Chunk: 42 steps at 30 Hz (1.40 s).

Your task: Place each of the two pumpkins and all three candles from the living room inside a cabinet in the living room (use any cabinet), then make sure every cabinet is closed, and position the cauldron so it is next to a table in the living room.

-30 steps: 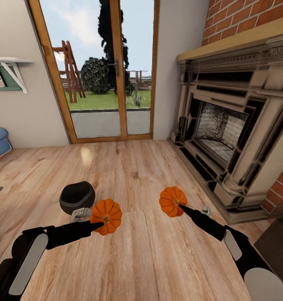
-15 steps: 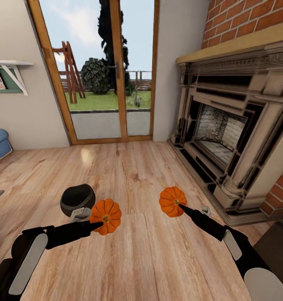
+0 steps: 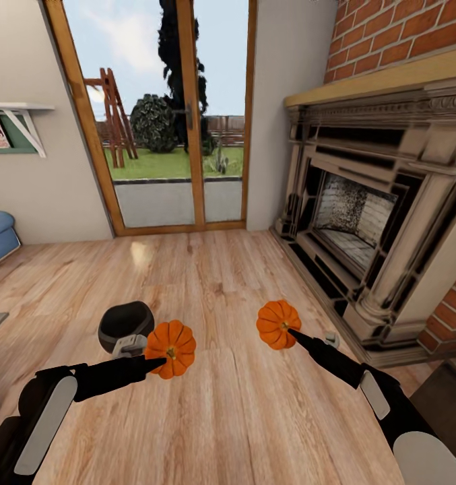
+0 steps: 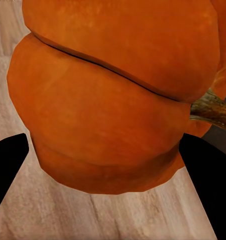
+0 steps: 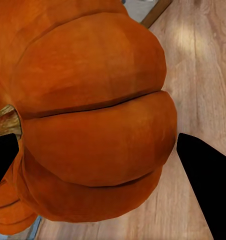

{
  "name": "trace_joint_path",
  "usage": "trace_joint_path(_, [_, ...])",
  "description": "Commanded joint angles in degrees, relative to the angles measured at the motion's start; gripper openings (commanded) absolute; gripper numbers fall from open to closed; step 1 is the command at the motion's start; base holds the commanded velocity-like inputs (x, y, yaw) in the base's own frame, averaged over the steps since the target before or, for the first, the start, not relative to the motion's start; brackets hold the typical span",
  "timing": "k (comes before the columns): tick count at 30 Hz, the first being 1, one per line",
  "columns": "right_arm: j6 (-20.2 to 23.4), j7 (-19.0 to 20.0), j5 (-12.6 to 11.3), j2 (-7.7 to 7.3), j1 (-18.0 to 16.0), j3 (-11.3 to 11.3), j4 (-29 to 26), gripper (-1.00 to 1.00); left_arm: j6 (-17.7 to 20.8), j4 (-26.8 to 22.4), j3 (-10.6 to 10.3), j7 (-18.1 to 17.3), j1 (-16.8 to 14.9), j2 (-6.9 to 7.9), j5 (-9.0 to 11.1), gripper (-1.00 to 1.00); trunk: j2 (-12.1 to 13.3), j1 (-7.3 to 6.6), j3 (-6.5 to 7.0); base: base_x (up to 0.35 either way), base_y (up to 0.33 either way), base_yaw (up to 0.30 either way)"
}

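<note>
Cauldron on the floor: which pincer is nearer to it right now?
Left. The left pincer, holding a pumpkin, sits just beside the cauldron; the right pincer holds the other pumpkin farther off, toward the fireplace.

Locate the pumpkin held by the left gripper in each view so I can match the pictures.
Head view: the left pumpkin sits lower left of centre, at the left gripper tip, just right of the black cauldron.
Left wrist view: the same pumpkin looms close between the dark fingers, stem to one side.
Right wrist view: a pumpkin is there, but it is the right gripper's.
Shared landmark: the wood-plank floor.
</note>
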Motion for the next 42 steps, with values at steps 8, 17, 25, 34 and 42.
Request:
trace_joint_path(8, [0.5, 0.1, -0.3, 0.14, 0.0, -0.1, 0.3, -1.00, 0.3, 0.1, 0.2, -0.8, 0.0, 0.02, -0.3, -1.00, 3.2, -1.77, 1.39, 0.000, 0.000, 0.000])
trace_joint_path(17, [0.7, 0.5, -1.0, 0.17, 0.1, -0.3, 0.0, -1.00, 0.3, 0.1, 0.3, -0.9, -0.1, 0.03, -0.2, -1.00, 6.8, -3.75, 3.00, 0.000, 0.000, 0.000])
trace_joint_path(25, [0.5, 0.3, -0.9, 0.49, 0.6, -0.2, 0.0, -1.00, 0.3, 0.1, 0.3, -0.9, -0.1, 0.03, -0.1, -1.00, 10.0, -5.51, 4.44, 0.000, 0.000, 0.000])
trace_joint_path(34, [0.2, 0.2, -1.0, 0.53, 0.7, -0.2, 0.0, -1.00, 0.3, 0.1, 0.3, -1.0, -0.1, 0.03, -0.1, -1.00, 13.6, -7.48, 6.06, 0.000, 0.000, 0.000])
trace_joint_path(42, [0.4, 0.1, -1.0, 0.52, 0.7, -0.5, 0.0, -1.00, 0.2, 0.2, 0.3, -0.9, 0.0, -0.07, -0.2, -1.00, 16.8, -9.24, 7.49, 0.000, 0.000, -0.004])
